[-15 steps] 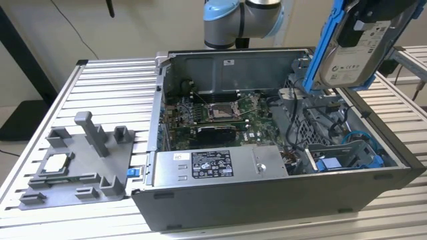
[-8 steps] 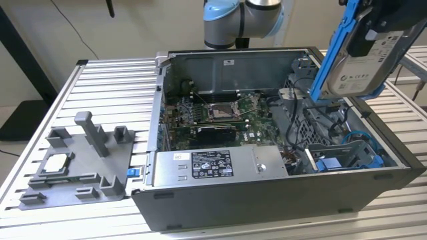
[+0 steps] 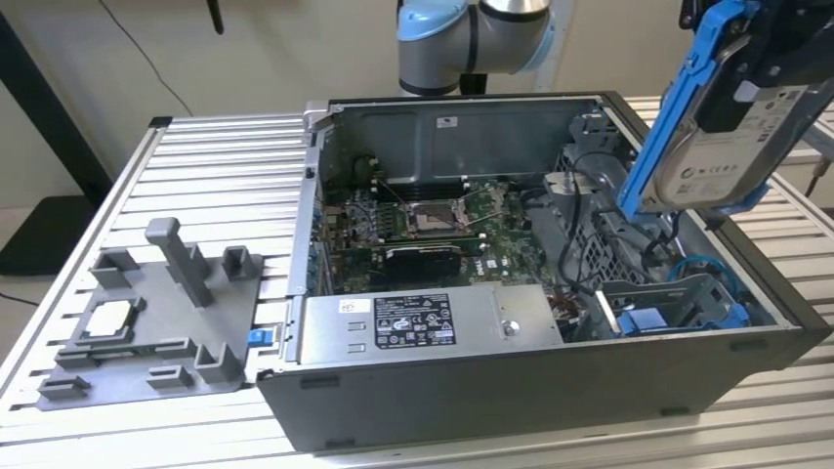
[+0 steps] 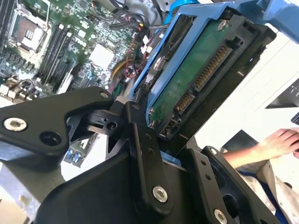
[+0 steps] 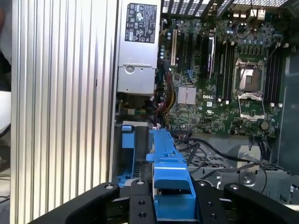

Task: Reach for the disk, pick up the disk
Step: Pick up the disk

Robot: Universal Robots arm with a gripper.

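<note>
The disk, silver-grey with a white label and a bright blue bracket, hangs tilted in the air above the open computer case at the exterior view's upper right. My gripper is shut on its top end. The second wrist view shows the disk's green circuit-board underside and connector between the black fingers. In the first wrist view the blue bracket sits clamped between the black fingers, high over the drive-bay end of the case.
The open computer case holds a motherboard, a power supply and a blue bay below the disk. A grey fixture with a small silver chip stands on the slatted table. A person's hand is nearby.
</note>
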